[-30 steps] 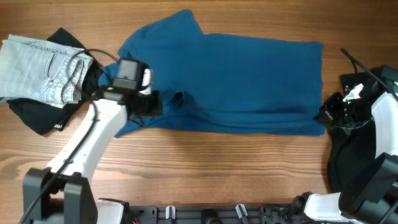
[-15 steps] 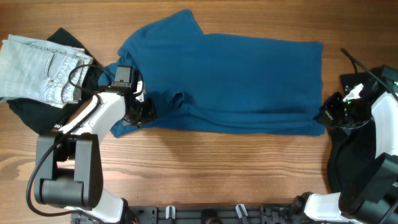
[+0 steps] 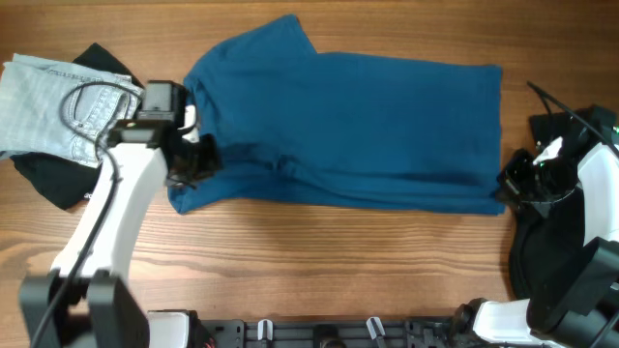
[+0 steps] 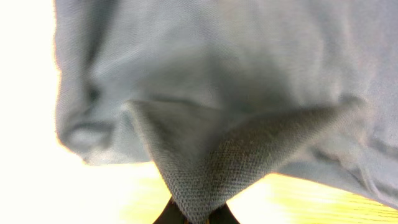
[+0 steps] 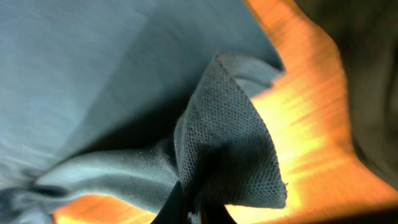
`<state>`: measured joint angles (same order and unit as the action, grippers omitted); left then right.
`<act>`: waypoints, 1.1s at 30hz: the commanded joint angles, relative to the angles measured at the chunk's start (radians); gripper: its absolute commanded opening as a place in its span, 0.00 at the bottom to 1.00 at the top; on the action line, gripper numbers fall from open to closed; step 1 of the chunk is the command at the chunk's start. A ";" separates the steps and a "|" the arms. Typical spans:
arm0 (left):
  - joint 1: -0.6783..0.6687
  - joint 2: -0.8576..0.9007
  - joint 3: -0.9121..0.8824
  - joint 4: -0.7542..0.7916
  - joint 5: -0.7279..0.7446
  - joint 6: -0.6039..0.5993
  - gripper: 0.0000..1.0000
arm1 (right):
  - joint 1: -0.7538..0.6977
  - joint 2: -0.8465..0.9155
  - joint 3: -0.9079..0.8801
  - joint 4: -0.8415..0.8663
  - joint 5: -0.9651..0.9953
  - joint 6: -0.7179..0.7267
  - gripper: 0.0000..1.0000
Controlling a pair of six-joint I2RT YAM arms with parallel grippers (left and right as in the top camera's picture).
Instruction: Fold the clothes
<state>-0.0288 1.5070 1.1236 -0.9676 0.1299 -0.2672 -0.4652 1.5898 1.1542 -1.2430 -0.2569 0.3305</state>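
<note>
A large deep-blue short-sleeved shirt (image 3: pixel 358 126) lies spread across the wooden table. My left gripper (image 3: pixel 198 159) is shut on the shirt's front left edge; in the left wrist view a pinched fold of the fabric (image 4: pixel 211 168) rises from the fingertips (image 4: pixel 196 219). My right gripper (image 3: pixel 505 182) is shut on the shirt's front right corner; in the right wrist view that corner (image 5: pixel 230 143) stands up between the fingers (image 5: pixel 193 214). Pale-blue jeans (image 3: pixel 53 106) lie folded at the far left on a black garment (image 3: pixel 53 179).
Another black garment (image 3: pixel 551 242) lies at the right edge beside the right arm, with a cable (image 3: pixel 551 97) above it. The table's front edge carries the arm bases (image 3: pixel 319 333).
My left gripper has moved left, drawing the shirt's front left edge with it and pulling out the bunched wrinkle. The right gripper has moved slightly toward the table's front edge, still holding its corner.
</note>
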 commanded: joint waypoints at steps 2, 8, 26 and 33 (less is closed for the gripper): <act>0.101 -0.124 0.012 -0.103 -0.082 0.005 0.04 | 0.002 0.008 -0.015 -0.068 0.146 -0.013 0.04; 0.191 -0.278 0.012 -0.108 -0.082 0.006 0.04 | 0.002 0.008 -0.112 -0.019 0.131 -0.014 0.04; 0.118 0.027 0.012 0.210 -0.008 0.029 0.04 | 0.004 0.008 -0.115 0.424 -0.262 0.026 0.04; 0.116 0.045 0.012 0.300 -0.007 0.029 0.04 | 0.004 0.008 -0.115 0.550 -0.261 0.066 0.04</act>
<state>0.0895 1.5501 1.1259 -0.6907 0.1173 -0.2512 -0.4652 1.5909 1.0363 -0.7265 -0.5022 0.3740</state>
